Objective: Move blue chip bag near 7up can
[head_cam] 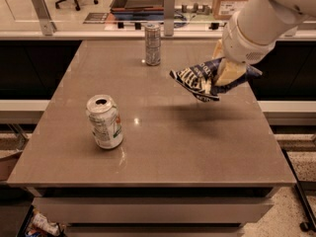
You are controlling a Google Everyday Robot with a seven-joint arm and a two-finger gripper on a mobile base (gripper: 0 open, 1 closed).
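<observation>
The blue chip bag point(197, 79), crumpled dark blue foil with white lettering, hangs in the air above the right half of the table. My gripper point(224, 73) is shut on its right part, with the white arm reaching in from the upper right. The bag's shadow lies on the table below it. The 7up can point(104, 121), stout and white-silver with green markings and a small red spot, stands upright at the front left of the table, well to the left of the bag.
A taller slim silver-grey can point(152, 44) stands upright near the table's far edge. The brown table point(163, 152) ends at a front edge below the 7up can. Behind it runs a counter with a glass rail and posts point(169, 14).
</observation>
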